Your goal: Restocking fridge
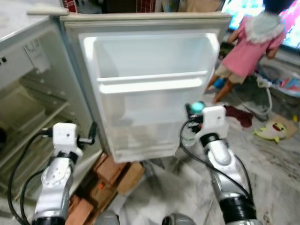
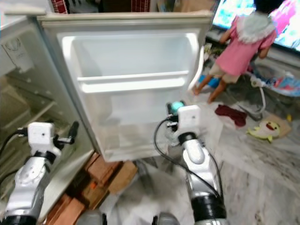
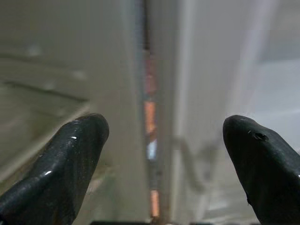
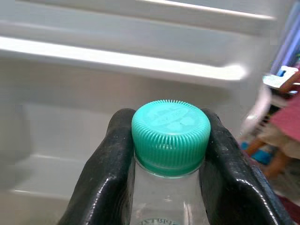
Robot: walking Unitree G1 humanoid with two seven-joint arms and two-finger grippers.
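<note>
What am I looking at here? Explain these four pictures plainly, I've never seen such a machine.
This is a walking household robot with two silver arms, each ending in two black fingers. The top two pictures come from cameras on its head, looking down at an open fridge door with bare door shelves. The other two come from wrist cameras. The right gripper holds a clear bottle with a green cap, facing the door shelves. The left gripper is open, near the door's hinge edge. Brown blocks lie on the floor below. A person stands behind.
</note>
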